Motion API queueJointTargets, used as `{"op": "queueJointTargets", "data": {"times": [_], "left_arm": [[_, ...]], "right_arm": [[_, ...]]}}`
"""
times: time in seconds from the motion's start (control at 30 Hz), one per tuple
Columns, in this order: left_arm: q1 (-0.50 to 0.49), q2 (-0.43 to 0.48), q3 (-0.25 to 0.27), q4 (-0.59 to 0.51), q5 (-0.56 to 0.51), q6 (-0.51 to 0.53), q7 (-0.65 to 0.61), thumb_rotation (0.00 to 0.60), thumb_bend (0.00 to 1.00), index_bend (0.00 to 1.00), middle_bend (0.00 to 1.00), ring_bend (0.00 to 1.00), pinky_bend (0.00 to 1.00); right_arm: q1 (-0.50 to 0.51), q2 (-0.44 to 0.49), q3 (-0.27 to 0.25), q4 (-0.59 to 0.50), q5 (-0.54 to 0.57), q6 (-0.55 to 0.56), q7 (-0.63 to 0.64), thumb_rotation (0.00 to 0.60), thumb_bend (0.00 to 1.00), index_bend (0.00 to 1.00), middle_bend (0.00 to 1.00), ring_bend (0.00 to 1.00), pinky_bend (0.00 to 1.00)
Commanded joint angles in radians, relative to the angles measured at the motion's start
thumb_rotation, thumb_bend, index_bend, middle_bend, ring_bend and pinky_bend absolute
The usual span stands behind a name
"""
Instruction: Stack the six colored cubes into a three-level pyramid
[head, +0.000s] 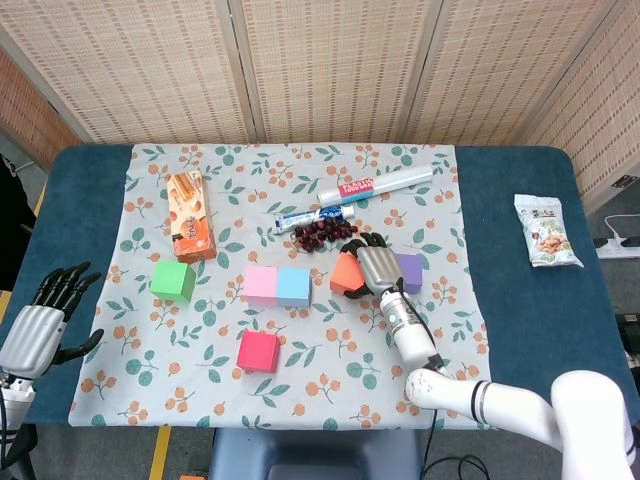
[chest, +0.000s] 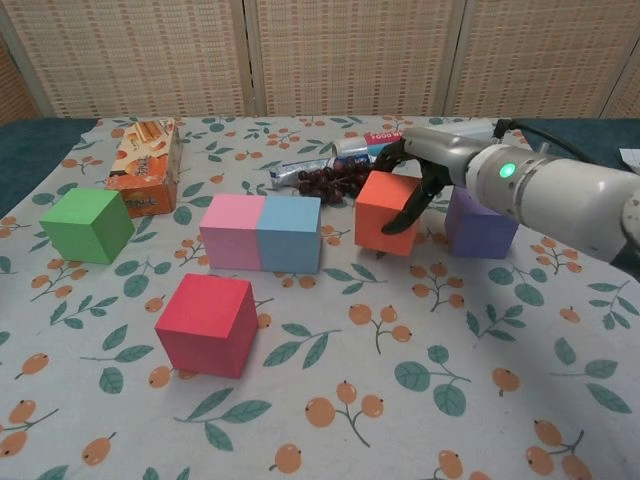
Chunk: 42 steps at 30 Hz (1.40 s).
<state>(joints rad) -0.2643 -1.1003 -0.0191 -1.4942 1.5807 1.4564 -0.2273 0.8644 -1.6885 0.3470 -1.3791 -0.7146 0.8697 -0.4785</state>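
Orange cube (chest: 385, 210), matte, sharp-edged, in the right robot hand (chest: 425, 170).

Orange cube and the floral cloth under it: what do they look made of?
Orange cube: probably painted wood or dense foam; matte, even colour, crisp edges, no gloss or grain showing. The right hand grips it. Floral cloth: looks like thin woven or coated fabric with a printed leaf-and-fruit pattern; it lies flat with faint creases and little sheen.
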Motion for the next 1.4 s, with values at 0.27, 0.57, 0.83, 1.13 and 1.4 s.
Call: {"op": "queueJointTargets", "data": {"times": [0.27, 0.57, 0.83, 1.13, 1.4], "left_arm": [[0.013, 0.005, -0.008, -0.027, -0.022, -0.002, 0.018, 0.600, 0.31, 0.11, 0.00, 0.00, 0.02], [0.020, -0.007, -0.013, -0.021, -0.033, -0.014, 0.008, 0.600, 0.31, 0.11, 0.00, 0.00, 0.02], [0.025, -0.012, -0.011, -0.012, -0.026, -0.014, -0.006, 0.600, 0.32, 0.11, 0.00, 0.00, 0.02], [0.035, -0.013, -0.011, -0.011, -0.020, -0.006, -0.015, 0.600, 0.32, 0.11, 0.00, 0.00, 0.02], [0.039, -0.011, -0.016, -0.019, -0.016, 0.002, -0.014, 0.600, 0.31, 0.10, 0.00, 0.00, 0.02]], "right_arm": [[0.057, 0.200, -0.050, -0.065, -0.090, -0.319, 0.098, 0.600, 0.21, 0.30, 0.18, 0.00, 0.00], [0.082, 0.126, -0.056, 0.071, -0.237, -0.341, 0.244, 0.600, 0.21, 0.22, 0.15, 0.00, 0.00], [0.088, 0.091, -0.091, 0.118, -0.285, -0.318, 0.293, 0.600, 0.21, 0.13, 0.12, 0.00, 0.00], [0.090, 0.122, -0.118, 0.100, -0.268, -0.290, 0.293, 0.600, 0.21, 0.06, 0.11, 0.00, 0.00], [0.109, 0.107, -0.133, 0.121, -0.232, -0.285, 0.288, 0.600, 0.21, 0.30, 0.11, 0.00, 0.00]]}}
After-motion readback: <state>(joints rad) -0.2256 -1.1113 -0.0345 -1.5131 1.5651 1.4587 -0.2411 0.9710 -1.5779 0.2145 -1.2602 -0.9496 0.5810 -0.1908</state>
